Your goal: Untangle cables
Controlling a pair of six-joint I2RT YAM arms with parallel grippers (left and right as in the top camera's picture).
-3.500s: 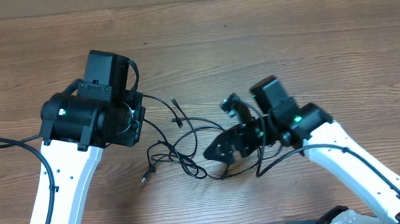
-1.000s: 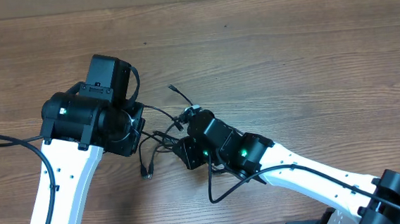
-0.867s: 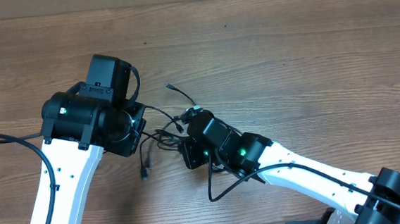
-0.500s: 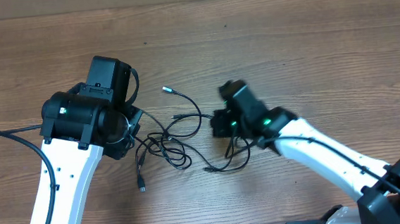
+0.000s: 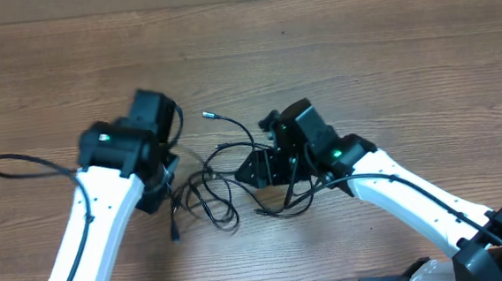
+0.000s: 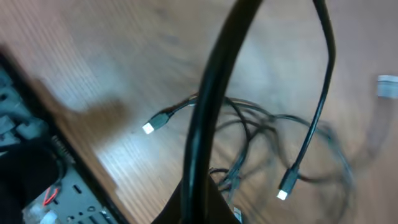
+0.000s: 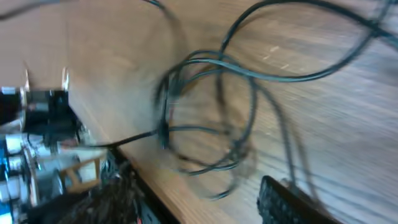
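The cables (image 5: 216, 192) are thin black cords in a loose tangle on the wooden table between the arms. One silver plug (image 5: 207, 114) lies at the back and a dark plug (image 5: 174, 234) at the front. The left gripper (image 5: 164, 187) is mostly hidden under its arm at the tangle's left edge. Its blurred wrist view shows cords (image 6: 249, 134) with lit plug tips (image 6: 148, 127) behind a thick arm wire (image 6: 211, 93). My right gripper (image 5: 251, 170) points left at the tangle's right edge. Its blurred wrist view shows cable loops (image 7: 205, 118) and two fingers (image 7: 292, 199).
The table's front edge (image 7: 124, 168) runs close to the tangle, with equipment below it. A thick black arm wire (image 5: 22, 161) loops out to the left of the left arm. A cord loop (image 5: 284, 207) lies under the right wrist.
The tangle still lies about as loose as before. The right gripper swung right, then came back left to the tangle. The left arm has shifted right and toward the front.
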